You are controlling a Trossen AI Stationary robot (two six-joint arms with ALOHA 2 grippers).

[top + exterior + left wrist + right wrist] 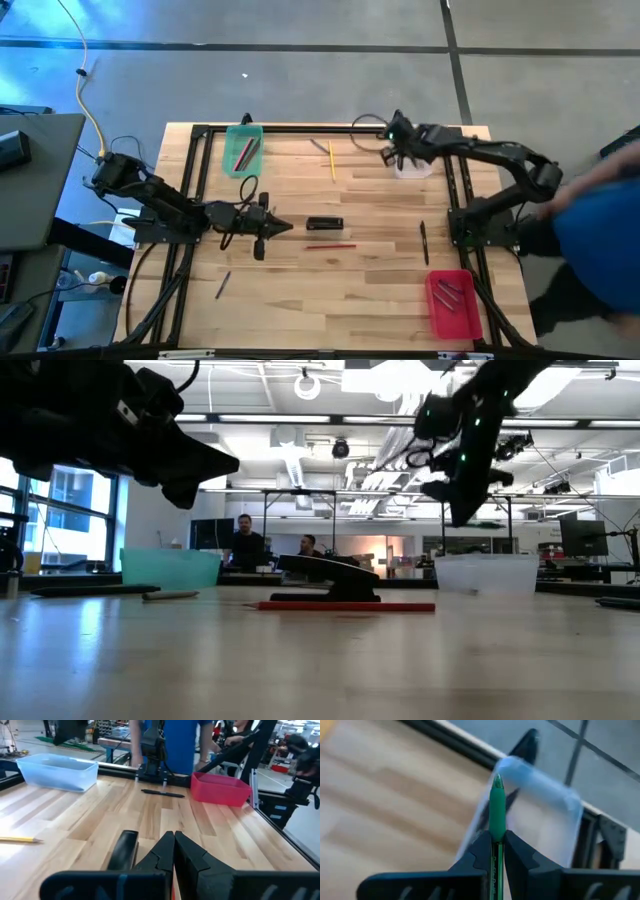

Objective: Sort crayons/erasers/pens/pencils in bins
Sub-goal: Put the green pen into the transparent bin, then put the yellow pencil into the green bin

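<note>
Three bins sit on the wooden bench [300, 300]: a green bin [243, 150] at the far left, a clear bin [412, 165] at the far right, and a red bin [452, 304] at the near right. The right tool [497, 851] hangs over the clear bin, and its two fingers are pinched tight on one green pen [496, 815], which sticks out past the tips. The left tool [283, 228] hovers low over the middle of the bench with its fingers pressed together, holding nothing. Just beside it lies one black stapler [324, 224], and one red pencil [331, 246] lies a little nearer. One yellow pencil [331, 160] lies between the green and clear bins. One dark pen [424, 243] rests near the right edge, and another small dark pen [222, 285] lies at the near left. The green bin holds some red sticks, and the red bin holds a few dark ones; I cannot count them well.
</note>
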